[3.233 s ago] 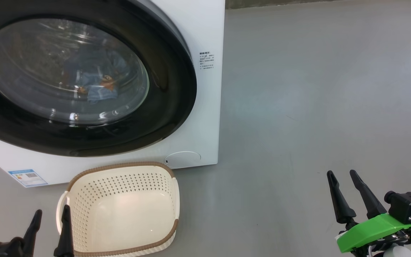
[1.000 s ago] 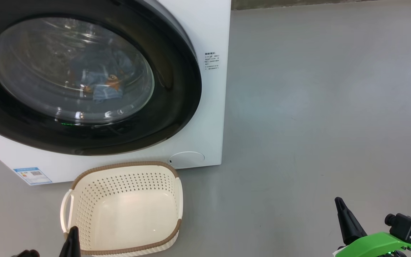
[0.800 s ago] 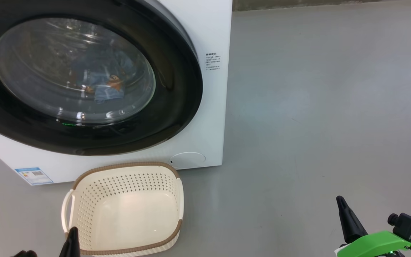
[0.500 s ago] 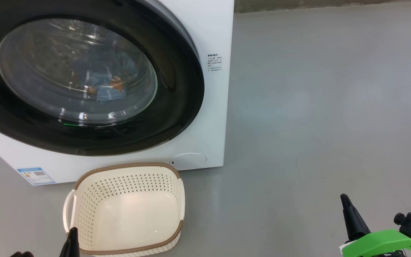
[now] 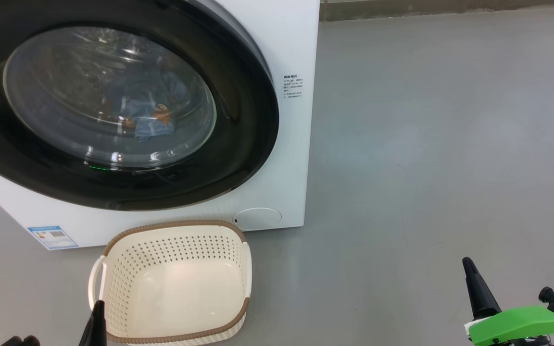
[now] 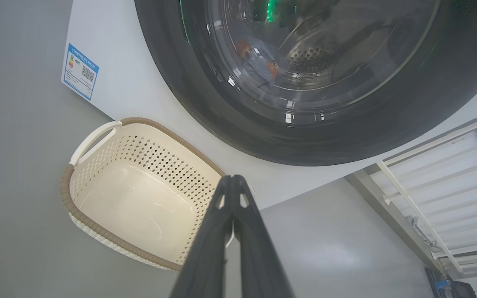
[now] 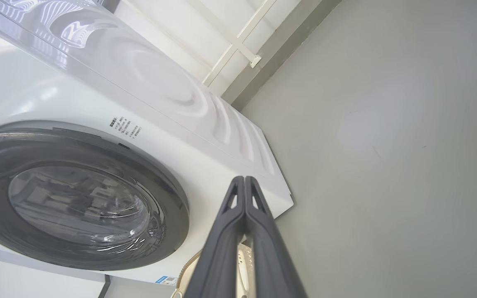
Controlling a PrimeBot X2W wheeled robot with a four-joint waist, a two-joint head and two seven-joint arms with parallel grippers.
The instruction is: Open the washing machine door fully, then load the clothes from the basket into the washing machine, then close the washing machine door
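Since the earlier pictures only the robot has changed: the head camera has turned a little, and both claws, open then, now sit lower with their fingers pressed together. The washing machine door (image 5: 245,144) lies closed against the front of the washing machine (image 5: 291,43), flush as far as I can judge. Behind its glass the clothes (image 5: 149,115) rest in the drum, blue cloth with an orange-brown print. The basket (image 5: 176,226) stands on the floor (image 5: 426,144) just in front of the machine, below the door, and it holds nothing. The left gripper (image 5: 98,307) is narrow and empty; its tip is at the basket's near left corner, and I cannot tell if it touches. The right gripper (image 5: 468,263) is also narrow and empty, well apart from the machine, over bare floor. I judge the task nearly complete, and the step in hand is the retreat. To do it well, the left arm should draw back without catching the light basket, and the door's latch side deserves one look.
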